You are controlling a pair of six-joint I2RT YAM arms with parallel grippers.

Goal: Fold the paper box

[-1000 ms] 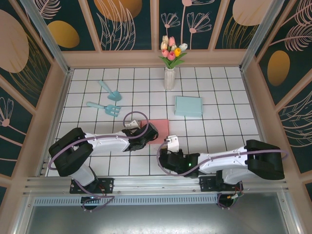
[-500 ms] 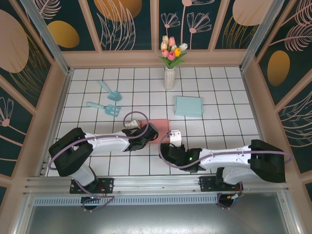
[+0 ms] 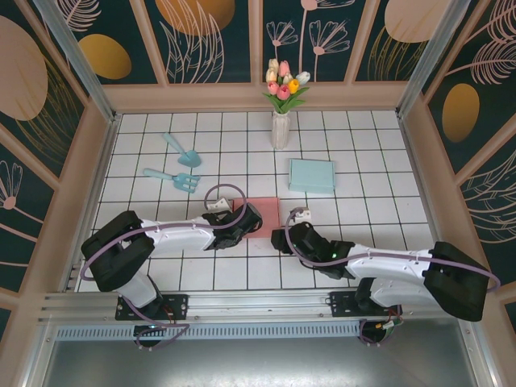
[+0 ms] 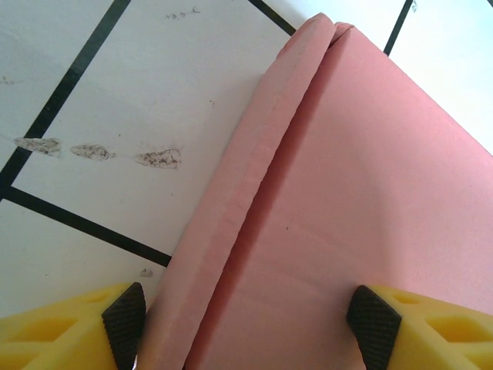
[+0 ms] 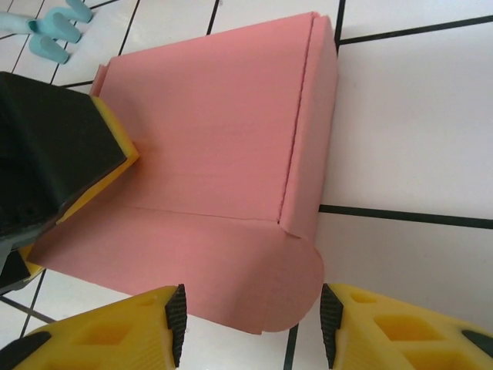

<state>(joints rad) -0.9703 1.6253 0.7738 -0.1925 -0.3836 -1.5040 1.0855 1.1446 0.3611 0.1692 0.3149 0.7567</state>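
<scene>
Right wrist view: pink paper box [image 5: 208, 146] lies flat on the tiled table [image 5: 416, 131], part folded. One long side wall [image 5: 312, 131] is creased up, and a rounded flap [image 5: 254, 281] juts toward the right gripper [image 5: 254, 324]. Its jaws stand apart on either side of that flap, pinching nothing. Left gripper [image 4: 248, 327] is spread too, with one pad [image 4: 123, 320] at the doubled edge [image 4: 246, 193] and the other over the flat panel. I read that as a hold-down, not a pinch. The step in hand looks to be turning the rounded flap over at its crease. To do it well, the right gripper should close low on the flap near its root and swing it about the crease line rather than drag it, while the left keeps weight on the panel so the box does not slide or spring open. Top external places the box [image 3: 264, 211] between both grippers at mid-table, with the blue box [image 3: 312, 175] and vase [image 3: 280, 125] well apart, but it reduces the pink to a patch with no creases legible. The wrist views supply the creases.
</scene>
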